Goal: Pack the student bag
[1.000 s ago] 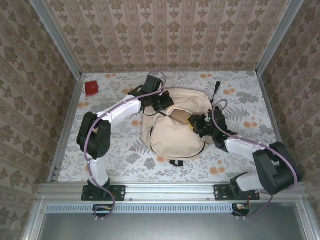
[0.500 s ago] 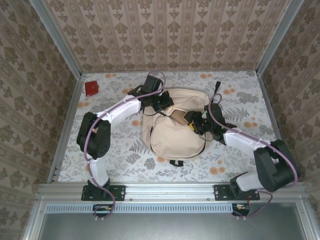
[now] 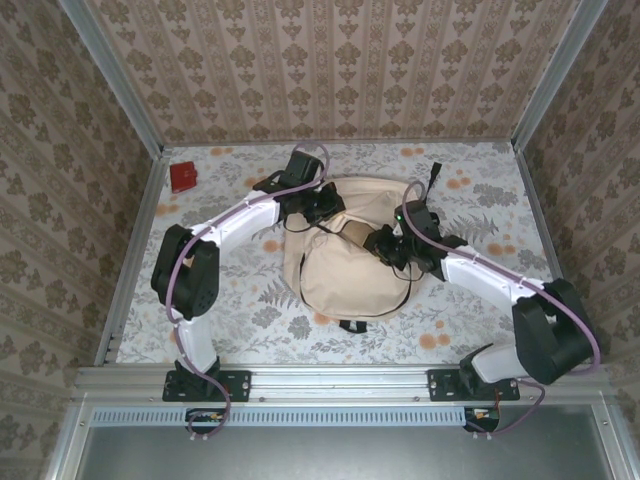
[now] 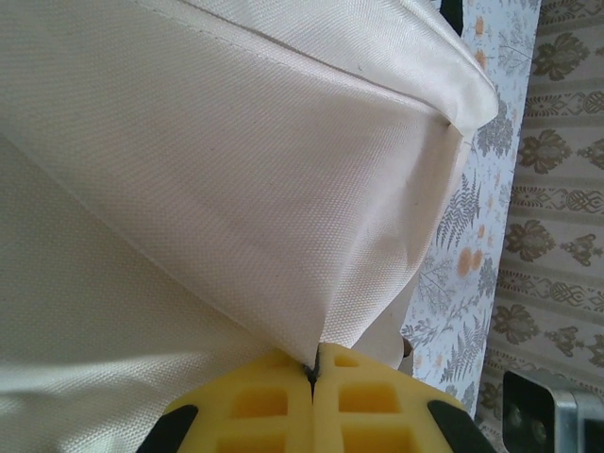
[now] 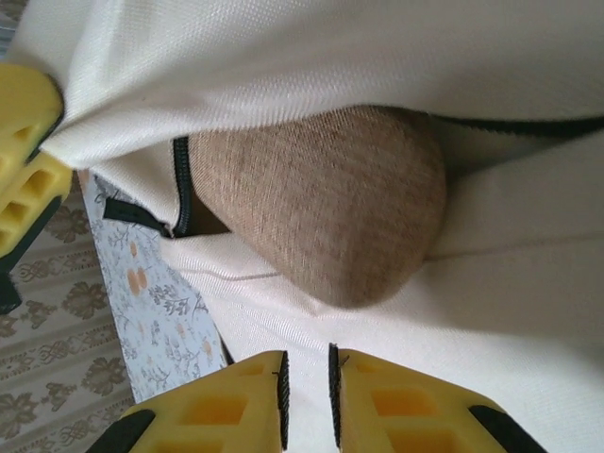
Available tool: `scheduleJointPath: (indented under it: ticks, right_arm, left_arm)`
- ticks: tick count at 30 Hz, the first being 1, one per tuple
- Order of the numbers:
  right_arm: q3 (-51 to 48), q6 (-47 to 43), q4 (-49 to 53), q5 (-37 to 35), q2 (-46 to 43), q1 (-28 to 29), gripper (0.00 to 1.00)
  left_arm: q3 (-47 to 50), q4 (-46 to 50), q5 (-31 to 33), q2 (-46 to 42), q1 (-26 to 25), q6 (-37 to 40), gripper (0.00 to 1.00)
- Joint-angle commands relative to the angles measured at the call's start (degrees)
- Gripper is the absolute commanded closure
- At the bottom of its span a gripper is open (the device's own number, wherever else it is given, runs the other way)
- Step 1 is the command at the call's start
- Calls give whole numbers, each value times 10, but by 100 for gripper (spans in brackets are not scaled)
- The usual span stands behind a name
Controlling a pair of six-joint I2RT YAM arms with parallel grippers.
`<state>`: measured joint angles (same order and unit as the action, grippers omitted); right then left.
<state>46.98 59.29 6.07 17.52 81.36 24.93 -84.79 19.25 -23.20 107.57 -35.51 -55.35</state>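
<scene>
The student bag (image 3: 345, 265) lies in the middle of the table, beige, with its top flap lifted. My left gripper (image 3: 322, 213) is shut on a fold of that flap; the yellow fingertips (image 4: 283, 392) pinch the bag cloth (image 4: 236, 189). My right gripper (image 3: 386, 244) hovers over the bag's front panel (image 5: 491, 283), just short of the opening. Its jaws stand a narrow gap apart with nothing between them (image 5: 307, 382). A brown woven pouch-like thing (image 5: 326, 203) bulges out of the opening under the flap. The left gripper's yellow finger (image 5: 24, 160) holds the flap's edge.
A small red object (image 3: 183, 177) lies at the far left corner of the floral table (image 3: 240, 300). A black strap (image 3: 433, 178) trails from the bag toward the far right. Patterned walls close in on three sides.
My right gripper has turned and moved slightly, staying close to the bag's opening; its jaws widened and then narrowed again. The left gripper keeps its hold on the flap.
</scene>
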Motion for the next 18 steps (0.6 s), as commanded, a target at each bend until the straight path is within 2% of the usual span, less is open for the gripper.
scheduleJointPath:
  ticks: [1,6,15,18]
  right_arm:
    - [25,-17,3,13,37,2,79]
    - [41,-12,-15,25,73,4,80]
    - [80,-66,9,-109,94,2,81]
    - [91,-73,-8,-140,104,3,85]
  left_arm:
    - [1,-5,-12,-39,6,19,100]
    - [1,-1,-15,-39,7,21,100]
    - [5,9,-17,-40,8,30,100]
    - [8,10,-18,-42,8,31,100]
